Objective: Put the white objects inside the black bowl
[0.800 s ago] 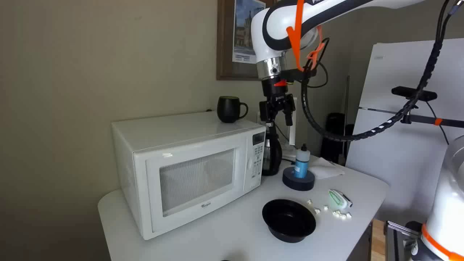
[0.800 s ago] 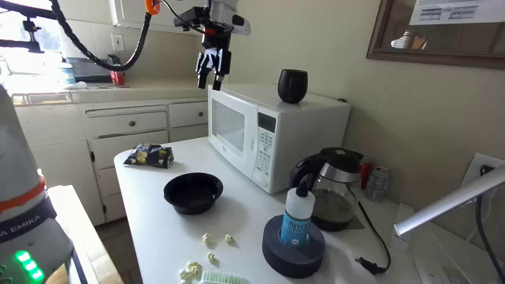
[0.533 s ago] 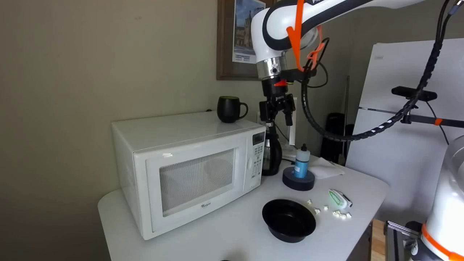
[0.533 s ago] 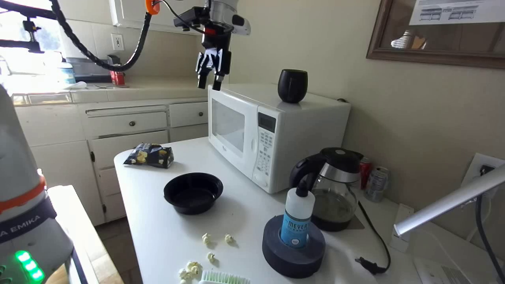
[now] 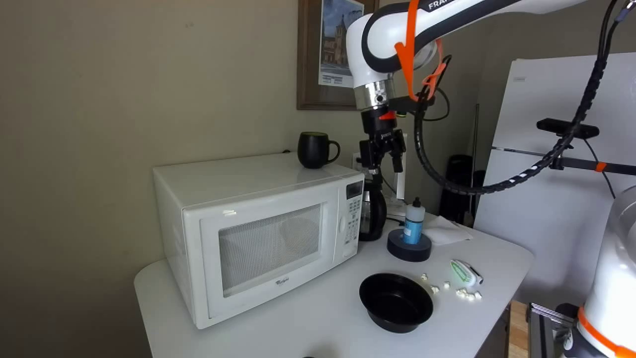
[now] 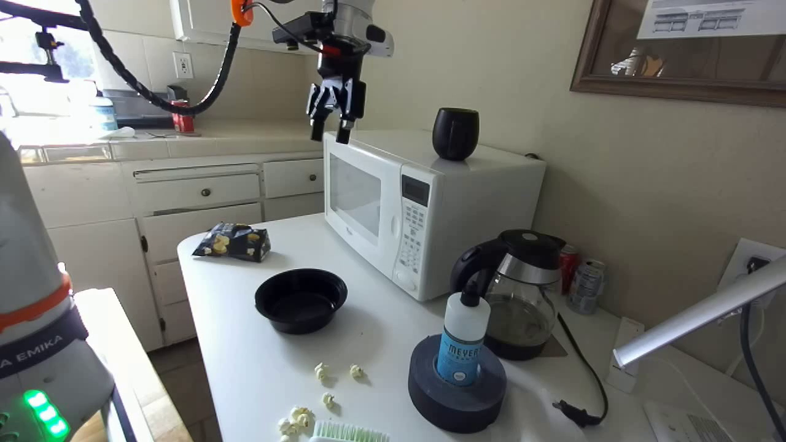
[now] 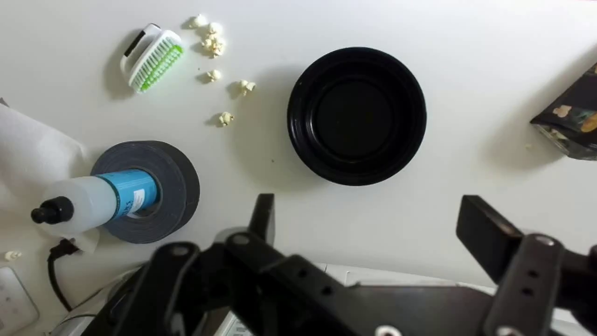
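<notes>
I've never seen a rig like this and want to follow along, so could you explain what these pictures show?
The machine is a robot arm ending in a gripper, its mechanical hand. The gripper hangs open above the table and holds nothing.

Two pictures are shot from outside the robot; the wrist view is shot from its wrist, looking down past the gripper.

On the table sits a black bowl, with small white pieces, apparently popcorn, scattered beside it. A brush lies near some. A bottle stands inside a dark roll, probably tape, near a glass kettle. There is also a dark snack bag, and a white microwave with a black mug on top.
</notes>
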Robot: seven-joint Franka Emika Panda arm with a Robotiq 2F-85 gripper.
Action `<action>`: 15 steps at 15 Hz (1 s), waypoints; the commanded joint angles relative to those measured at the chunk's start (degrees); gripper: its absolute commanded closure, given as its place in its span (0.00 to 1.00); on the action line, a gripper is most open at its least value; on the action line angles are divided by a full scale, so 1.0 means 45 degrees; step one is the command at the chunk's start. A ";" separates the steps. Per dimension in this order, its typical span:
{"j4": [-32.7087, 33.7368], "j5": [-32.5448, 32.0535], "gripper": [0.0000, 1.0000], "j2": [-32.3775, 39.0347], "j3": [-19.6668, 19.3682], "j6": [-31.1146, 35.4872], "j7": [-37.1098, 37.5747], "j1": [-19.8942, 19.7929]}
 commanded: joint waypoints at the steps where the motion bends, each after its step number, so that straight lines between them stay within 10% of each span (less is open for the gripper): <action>1: -0.1149 -0.1335 0.00 -0.0452 -0.0661 0.1046 -0.2170 -0.0139; 7: -0.3400 -0.1766 0.00 -0.0662 -0.2121 0.4044 -0.4486 -0.0815; 15: -0.6147 -0.1640 0.00 0.0140 -0.2723 0.8186 -0.0312 -0.2362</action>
